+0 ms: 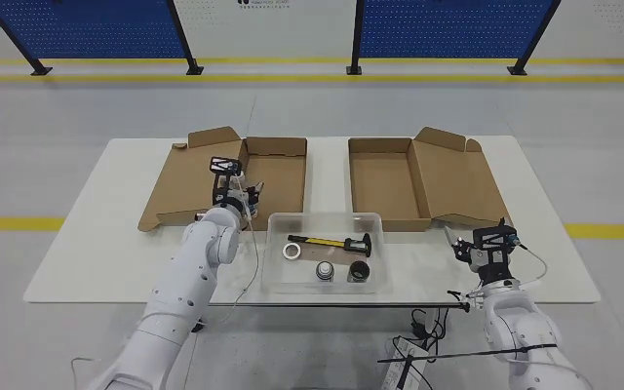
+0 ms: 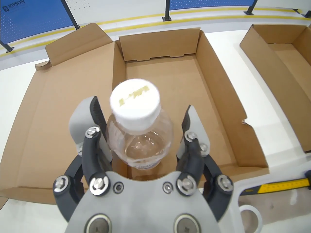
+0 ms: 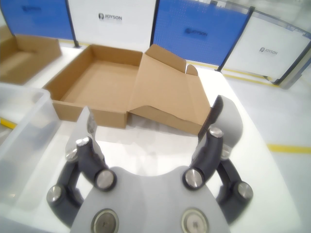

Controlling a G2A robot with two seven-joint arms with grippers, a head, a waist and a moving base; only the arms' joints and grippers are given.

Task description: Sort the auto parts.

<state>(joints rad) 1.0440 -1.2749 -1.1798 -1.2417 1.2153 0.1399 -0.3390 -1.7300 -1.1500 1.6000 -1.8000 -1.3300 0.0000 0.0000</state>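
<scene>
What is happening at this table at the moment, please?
The left gripper straddles a clear bottle over the left cardboard box, a gap showing beside one finger. The right gripper is open and empty near the right box. Other parts wait in the clear bin.

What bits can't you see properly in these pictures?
Base of the bottle, left wrist view: hidden behind the left gripper.
The yellow ruled tool, left wrist view: cut off by the edge.
The round parts in the clear bin, top view: too small to name.
</scene>
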